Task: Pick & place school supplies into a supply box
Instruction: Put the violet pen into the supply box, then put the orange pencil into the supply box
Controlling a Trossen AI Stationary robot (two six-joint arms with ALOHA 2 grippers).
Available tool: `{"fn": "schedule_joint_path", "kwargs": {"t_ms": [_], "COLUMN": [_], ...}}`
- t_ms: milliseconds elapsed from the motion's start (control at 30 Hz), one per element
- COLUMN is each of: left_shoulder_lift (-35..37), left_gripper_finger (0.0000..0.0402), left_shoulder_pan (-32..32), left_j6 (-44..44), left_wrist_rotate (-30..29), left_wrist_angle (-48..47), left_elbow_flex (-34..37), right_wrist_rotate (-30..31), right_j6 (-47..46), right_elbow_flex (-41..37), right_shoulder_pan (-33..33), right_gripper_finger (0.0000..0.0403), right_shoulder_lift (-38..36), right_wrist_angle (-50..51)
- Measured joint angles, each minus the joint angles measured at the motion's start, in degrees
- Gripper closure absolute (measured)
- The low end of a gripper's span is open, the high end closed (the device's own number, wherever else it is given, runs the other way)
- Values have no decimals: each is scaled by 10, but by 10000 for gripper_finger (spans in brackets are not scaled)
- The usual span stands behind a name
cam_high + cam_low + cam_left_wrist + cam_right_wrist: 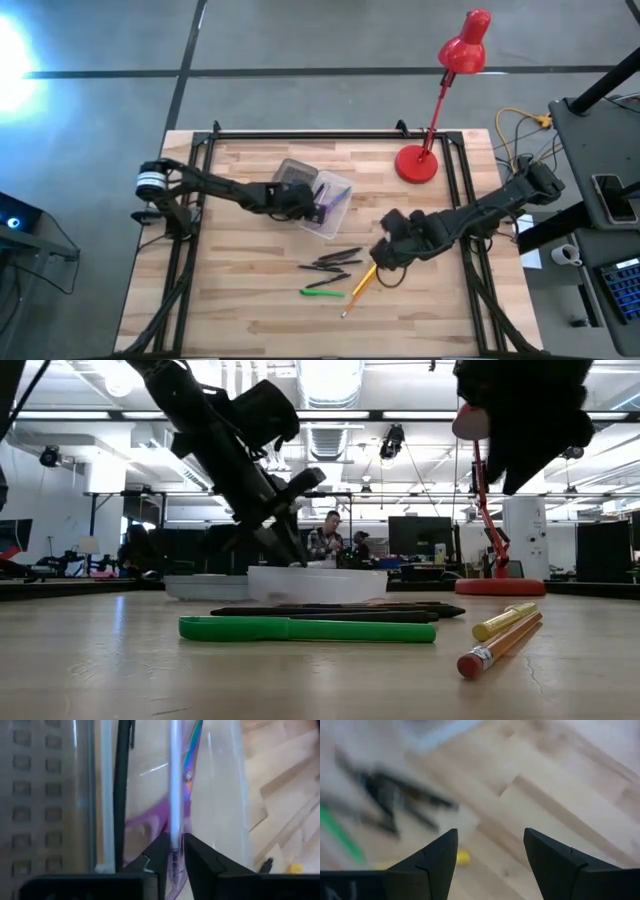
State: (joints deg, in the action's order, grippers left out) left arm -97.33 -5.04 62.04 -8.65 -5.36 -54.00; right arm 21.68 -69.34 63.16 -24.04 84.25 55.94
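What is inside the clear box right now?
Inside the supply box lie the purple-handled scissors and a dark pen. The left gripper holds a clear pen over the box, hiding part of the scissors' handle.

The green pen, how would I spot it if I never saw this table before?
Start at the red lamp at the table's back corner, then come toward the front edge to the loose bunch of pens and a yellow pencil. The green pen lies just past the dark pens, nearest the front, and is the only bright green one.
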Motion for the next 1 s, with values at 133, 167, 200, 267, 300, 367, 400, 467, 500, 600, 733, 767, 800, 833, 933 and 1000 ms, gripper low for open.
{"fn": "schedule_joint_path", "kwargs": {"t_ms": [133,167,200,267,300,367,400,467,500,600,733,767,800,833,933,1000], "left_shoulder_lift": [-7,-6,-4,2,5,14,20,34,40,63,94,101,107,113,123,129], "left_gripper_finger": [326,321,318,311,309,304,303,302,302,302,302,301,301,301,301,301], "left_shoulder_pan": [-13,-16,-19,-24,-25,-23,-19,-8,0,23,56,63,71,79,98,108], "left_j6": [6,6,6,-4,-12,-37,-50,-78,-90,-106,-108,-108,-108,-108,-107,-103], "left_wrist_rotate": [-2,-2,-3,-3,-3,-1,0,1,1,2,1,1,0,0,-4,-4], "left_wrist_angle": [-1,-2,-6,-23,-38,-63,-67,-68,-68,-69,-69,-68,-68,-68,-70,-69], "left_elbow_flex": [-18,-22,-27,-38,-44,-55,-61,-69,-73,-79,-79,-79,-78,-77,-75,-75], "right_wrist_rotate": [-25,-26,-28,-43,-54,-75,-82,-102,-112,-148,-177,-177,-177,-177,-179,-193], "right_j6": [153,188,227,289,298,302,319,397,451,603,677,683,690,697,715,725], "right_elbow_flex": [0,-1,-2,-4,-4,-4,-4,-4,-5,-5,16,23,32,42,65,70], "right_shoulder_pan": [-27,-34,-39,-48,-51,-58,-62,-73,-81,-100,-115,-117,-118,-118,-113,-106], "right_gripper_finger": [183,183,183,183,183,183,183,183,183,183,184,184,184,184,184,184], "right_shoulder_lift": [1,2,2,2,2,2,5,15,24,57,118,131,146,160,193,204], "right_wrist_angle": [-3,-2,-2,-2,-6,-25,-41,-77,-96,-148,-159,-162,-162,-168,-201,-232]}}
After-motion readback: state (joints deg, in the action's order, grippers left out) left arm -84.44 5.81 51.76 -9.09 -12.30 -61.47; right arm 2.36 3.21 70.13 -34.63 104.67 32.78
